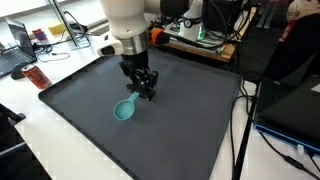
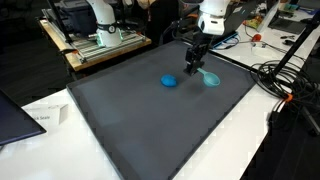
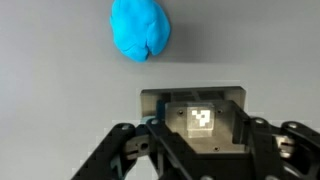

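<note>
Spoon is what we find in the tool (image 1: pixel 143 92): a teal spoon (image 1: pixel 126 108) whose handle end runs up between the fingers, which stand a little over half open around it. Its long axis slants down and away from the tool, the round bowl pointing outward at the low end, on or just above the dark mat (image 1: pixel 180 130) that covers the surface; we cannot tell whether the bowl touches. In an exterior view the spoon (image 2: pixel 209 79) again hangs just below the tool, bowl farthest from the fingertips. A blue lump (image 2: pixel 170 81) lies on the mat near the tool and apart from the spoon. In the wrist view it (image 3: pixel 140 28) sits ahead of the tool. The only marking we see is a small black-and-white square code (image 3: pixel 200 118) on the tool's body, too small to read.
</note>
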`<state>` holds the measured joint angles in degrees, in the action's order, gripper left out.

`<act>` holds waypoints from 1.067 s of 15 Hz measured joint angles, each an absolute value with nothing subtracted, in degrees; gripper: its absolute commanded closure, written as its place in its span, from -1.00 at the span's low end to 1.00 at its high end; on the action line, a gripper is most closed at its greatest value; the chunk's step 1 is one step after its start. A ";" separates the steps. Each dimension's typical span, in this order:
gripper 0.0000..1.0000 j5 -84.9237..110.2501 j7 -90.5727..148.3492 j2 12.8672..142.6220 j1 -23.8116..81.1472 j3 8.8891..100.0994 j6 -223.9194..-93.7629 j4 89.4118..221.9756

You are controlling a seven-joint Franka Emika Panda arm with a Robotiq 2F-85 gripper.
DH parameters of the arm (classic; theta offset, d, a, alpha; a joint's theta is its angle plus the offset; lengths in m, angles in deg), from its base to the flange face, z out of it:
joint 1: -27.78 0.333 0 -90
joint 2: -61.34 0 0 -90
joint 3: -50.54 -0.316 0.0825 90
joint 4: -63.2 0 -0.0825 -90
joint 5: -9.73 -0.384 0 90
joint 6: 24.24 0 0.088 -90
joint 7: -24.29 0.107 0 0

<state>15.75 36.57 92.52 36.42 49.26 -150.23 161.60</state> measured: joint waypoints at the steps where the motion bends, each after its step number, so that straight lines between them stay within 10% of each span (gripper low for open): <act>1: 0.29 14.63 35.92 92.61 35.85 49.11 -149.66 160.90; 10: 0.29 5.08 27.54 92.65 30.11 47.83 -143.95 156.61; 11: -0.21 4.05 26.50 92.64 29.47 47.69 -143.32 156.39; 15: -0.21 1.58 24.03 92.58 27.59 47.22 -142.30 155.93; 16: 0.29 1.53 24.02 92.58 27.56 47.15 -142.29 155.93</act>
<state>1.53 24.02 92.58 27.56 47.15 -142.29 155.93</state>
